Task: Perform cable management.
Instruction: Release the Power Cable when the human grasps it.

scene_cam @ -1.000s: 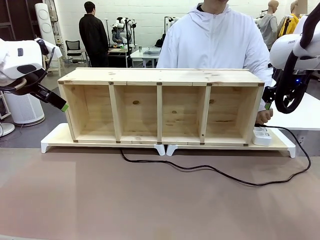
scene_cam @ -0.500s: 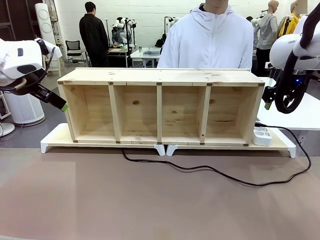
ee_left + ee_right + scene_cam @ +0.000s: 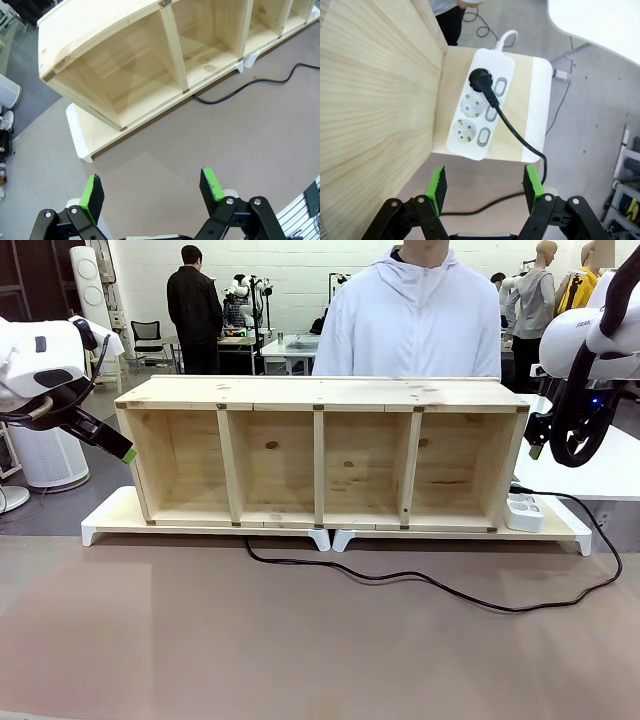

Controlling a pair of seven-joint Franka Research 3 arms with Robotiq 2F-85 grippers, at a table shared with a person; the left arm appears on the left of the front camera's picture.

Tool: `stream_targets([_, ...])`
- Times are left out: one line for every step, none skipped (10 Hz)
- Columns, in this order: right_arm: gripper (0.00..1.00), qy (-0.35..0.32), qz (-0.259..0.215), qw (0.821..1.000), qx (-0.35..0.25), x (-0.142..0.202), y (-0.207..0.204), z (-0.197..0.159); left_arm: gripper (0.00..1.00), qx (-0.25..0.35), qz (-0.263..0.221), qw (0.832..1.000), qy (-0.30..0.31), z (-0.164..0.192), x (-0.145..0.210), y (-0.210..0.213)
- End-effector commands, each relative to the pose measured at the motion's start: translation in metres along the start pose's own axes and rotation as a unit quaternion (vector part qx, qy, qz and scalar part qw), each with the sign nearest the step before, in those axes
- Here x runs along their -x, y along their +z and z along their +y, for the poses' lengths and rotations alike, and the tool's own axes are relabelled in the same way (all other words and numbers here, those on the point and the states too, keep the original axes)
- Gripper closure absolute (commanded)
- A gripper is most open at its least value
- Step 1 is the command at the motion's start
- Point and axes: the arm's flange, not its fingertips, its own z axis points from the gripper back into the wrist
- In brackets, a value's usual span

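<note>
The cable [image 3: 440,585] lay loose across the brown desk [image 3: 300,650] in front of the wooden shelf [image 3: 320,450], running from beneath the shelf's middle in a long curve out to the right and back up to the white power strip [image 3: 523,512]. Its plug [image 3: 481,78] sat in the strip's far socket, the other two sockets free. So, as I judged it, the plugging-in was done but the tidying was not: the slack was neither gathered nor routed (nothing held it).

The left claw [image 3: 152,187] hovered over bare desk near the shelf's left end, jaws apart and empty. The right claw [image 3: 485,187] hung just above the strip, jaws likewise apart, gripping nothing.

No brand, label or legible writing showed on the strip, shelf or cable.
</note>
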Motion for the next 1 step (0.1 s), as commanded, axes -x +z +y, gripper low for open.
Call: stream_targets([0.21,-0.003,0.001,1.000,0.000,0.0001,-0.0009,-0.0002,0.00,-0.002,0.001,1.000,-0.001,0.0000,-0.0002,-0.0004])
